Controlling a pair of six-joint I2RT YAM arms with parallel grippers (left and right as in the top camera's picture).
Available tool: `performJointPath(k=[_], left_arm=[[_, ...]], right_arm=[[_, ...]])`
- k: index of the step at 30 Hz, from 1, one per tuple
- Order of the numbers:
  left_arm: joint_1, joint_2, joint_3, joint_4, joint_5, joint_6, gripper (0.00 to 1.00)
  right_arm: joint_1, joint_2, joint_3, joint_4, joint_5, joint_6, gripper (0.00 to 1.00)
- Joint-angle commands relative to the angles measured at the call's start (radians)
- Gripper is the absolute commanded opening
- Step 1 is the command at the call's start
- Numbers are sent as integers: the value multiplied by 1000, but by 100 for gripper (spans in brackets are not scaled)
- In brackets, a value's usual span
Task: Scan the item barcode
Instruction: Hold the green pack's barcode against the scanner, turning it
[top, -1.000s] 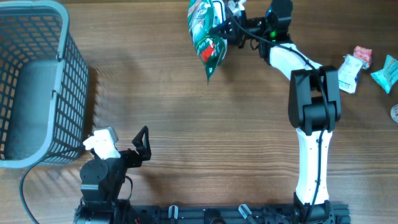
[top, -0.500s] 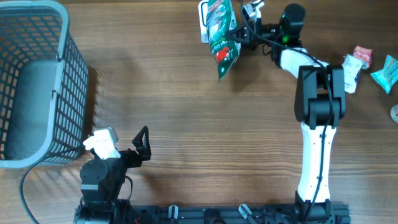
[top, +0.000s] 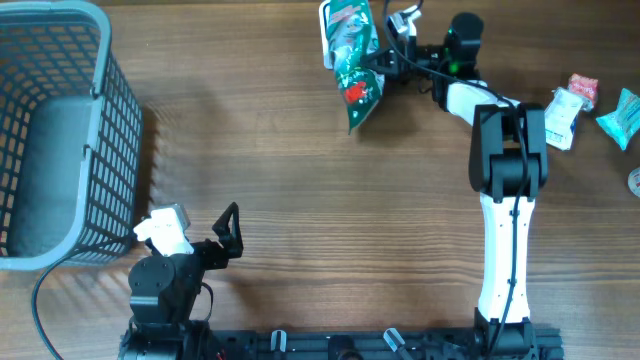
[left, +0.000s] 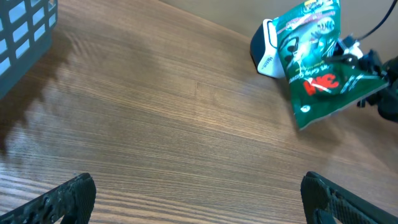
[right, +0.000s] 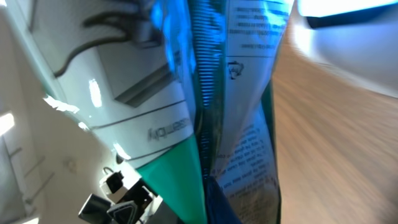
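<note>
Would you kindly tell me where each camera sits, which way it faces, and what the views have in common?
Overhead: above the table, looking straight down; shows the basket, both arms, and the right gripper shut on the green bag.
Left wrist: low over the wood, facing across to the bag; the open left gripper shows its fingertips in the bottom corners.
Right wrist: right up against the bag's printed side; its own fingers cannot be made out.
Shared: all three views show the green bag.
</note>
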Motion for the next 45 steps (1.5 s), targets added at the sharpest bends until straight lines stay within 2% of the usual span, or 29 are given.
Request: performJointPath(k=[1, 6, 11, 20, 31, 45], left_arm=[[5, -7, -4, 2, -10, -8, 100], [5, -7, -4, 2, -10, -8, 100], [5, -7, -4, 2, -10, -8, 100], [5, -7, -4, -47, -10, -8, 100], [5, -7, -4, -286, -10, -8, 100], [5, -7, -4, -335, -10, -8, 99]], right_arm=[[1, 35, 26, 3, -6, -25, 4], [-4, 35, 26, -21, -13, -21, 4], [-42, 40, 25, -277, 61, -20, 4], [-76, 100, 25, -277, 122, 230, 4], [-72, 130, 24, -271, 106, 303, 4], [41, 132, 23, -269, 128, 342, 4]])
